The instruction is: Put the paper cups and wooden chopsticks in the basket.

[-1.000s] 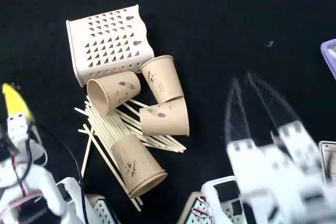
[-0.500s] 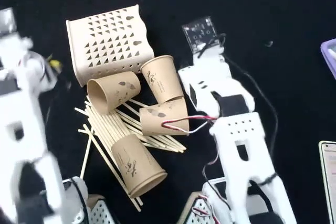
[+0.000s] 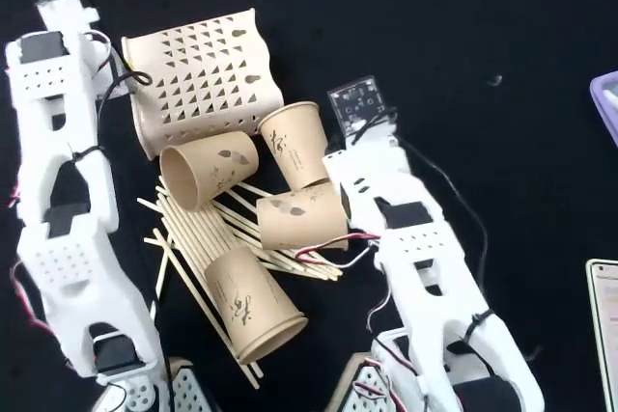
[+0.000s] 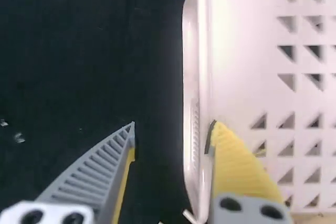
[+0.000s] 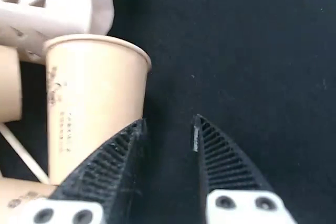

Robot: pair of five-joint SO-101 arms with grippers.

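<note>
Black table [image 3: 502, 26], left pincer [image 4: 170, 129] spread astride perforated basket [image 4: 252, 51], right pincer [image 5: 168, 124] spread beside tapered cup [image 5: 89, 93]

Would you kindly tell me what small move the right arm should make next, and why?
Probably shift the right gripper sideways over the nearest paper cup: its open jaws frame black table, and the cup lies beside one finger, not between them.

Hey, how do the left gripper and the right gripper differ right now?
The left gripper has grey and yellow fingers; the right gripper has black ones. The left has the edge of the basket between its fingers; the right has bare table, with a paper cup beside it. Both are open.
</note>
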